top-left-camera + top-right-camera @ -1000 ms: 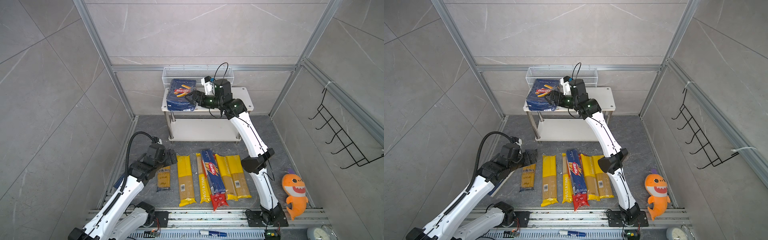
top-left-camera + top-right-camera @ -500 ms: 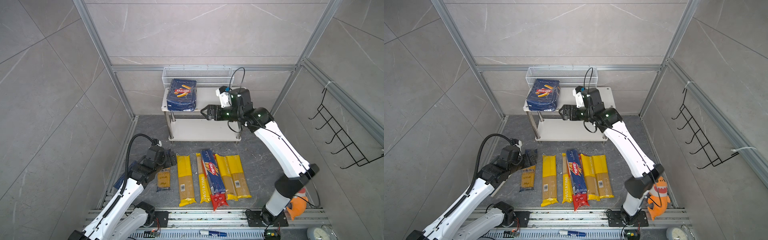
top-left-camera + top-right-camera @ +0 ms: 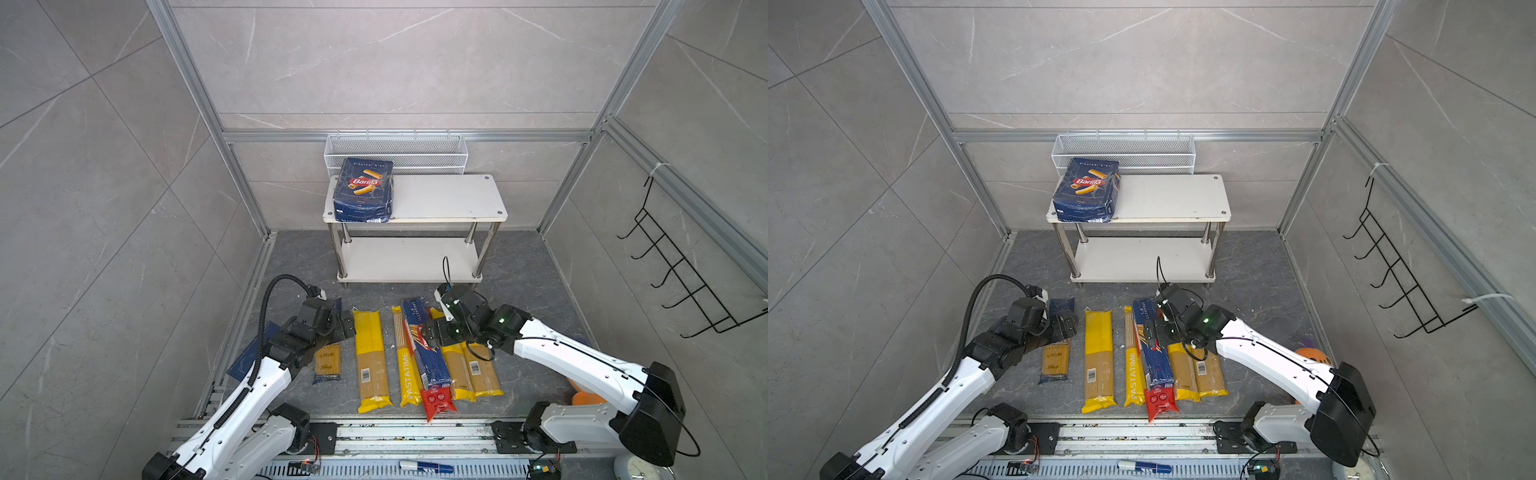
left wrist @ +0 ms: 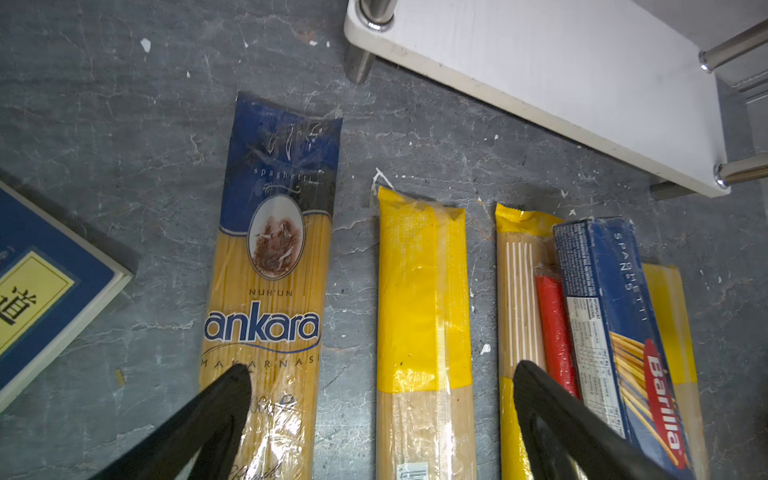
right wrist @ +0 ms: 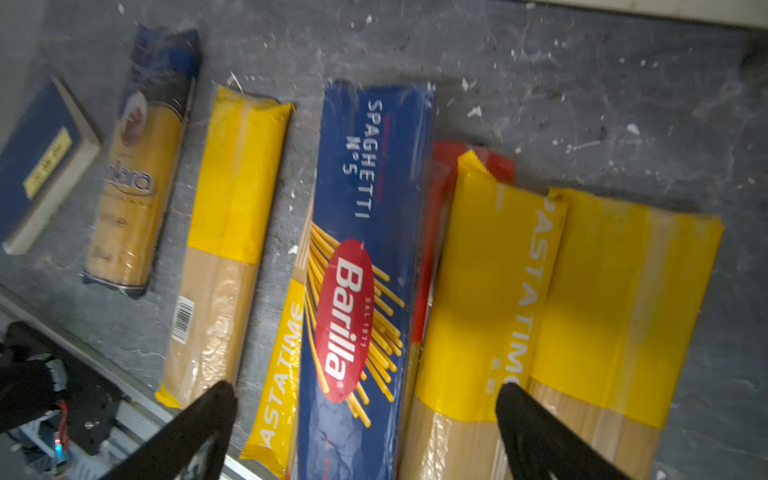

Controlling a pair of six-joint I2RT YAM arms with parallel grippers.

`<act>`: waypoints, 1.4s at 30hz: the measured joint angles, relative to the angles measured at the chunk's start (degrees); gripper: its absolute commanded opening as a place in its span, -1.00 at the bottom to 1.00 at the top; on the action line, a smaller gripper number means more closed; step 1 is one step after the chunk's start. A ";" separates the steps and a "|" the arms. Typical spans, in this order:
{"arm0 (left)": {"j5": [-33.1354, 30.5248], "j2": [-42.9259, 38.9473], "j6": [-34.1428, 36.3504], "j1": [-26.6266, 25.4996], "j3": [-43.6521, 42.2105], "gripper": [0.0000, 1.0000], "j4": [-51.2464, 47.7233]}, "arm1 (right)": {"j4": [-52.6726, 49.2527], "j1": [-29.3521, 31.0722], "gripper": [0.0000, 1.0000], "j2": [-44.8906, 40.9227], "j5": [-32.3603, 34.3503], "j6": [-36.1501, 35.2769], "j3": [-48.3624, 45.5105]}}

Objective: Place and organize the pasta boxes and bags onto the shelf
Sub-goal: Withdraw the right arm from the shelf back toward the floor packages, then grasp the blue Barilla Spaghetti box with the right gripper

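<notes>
Since a second ago the right arm has swung away from the shelf's top board and come down to the floor. The right gripper (image 5: 365,390) now hangs low over the spaghetti box (image 3: 426,353), jaws spread wide and holding nothing, one finger to each side of the box. The left gripper (image 4: 382,372) has barely shifted. It too stands wide open and empty, one fingertip over the ankara bag (image 4: 270,291), the other over the PASTATIME bag (image 4: 519,291), with the lone yellow bag (image 4: 422,291) between them.

The spaghetti box lies slightly askew on top of the row of bags on the floor. It overlaps the PASTATIME bag on one side and a red bag (image 3: 436,401), whose end sticks out from under it toward the robot base. Just beside it, on the right arm's side, two yellow bags (image 3: 469,372) lie touching each other. The ankara bag lies apart at the left end of the row, near a blue book (image 4: 41,291).

Beyond the row stands the shelf (image 3: 449,195). The rigatoni box (image 3: 365,191) lies flat on the left end of its top board; the lower board is bare. A wire basket (image 3: 395,151) hangs on the wall behind.
</notes>
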 measured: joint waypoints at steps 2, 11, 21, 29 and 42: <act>0.09 -0.44 -0.68 0.00 -1.11 1.00 0.02 | 0.96 1.42 0.99 -0.07 1.27 0.85 -1.73; 7.10 -2.16 -3.23 -2.49 -4.07 1.00 1.33 | 7.41 5.51 0.96 2.19 3.32 3.58 -5.97; 6.69 -3.23 -3.48 -12.39 -3.63 1.00 0.96 | 11.96 7.08 0.86 10.60 3.34 5.79 -6.64; 0.85 -3.13 -5.66 -12.61 3.41 1.00 -1.22 | 12.50 7.06 0.58 12.15 4.35 7.30 -6.64; 7.23 -0.52 -3.26 -12.66 3.21 1.00 1.68 | 12.87 6.97 -0.03 11.19 3.85 9.49 -7.02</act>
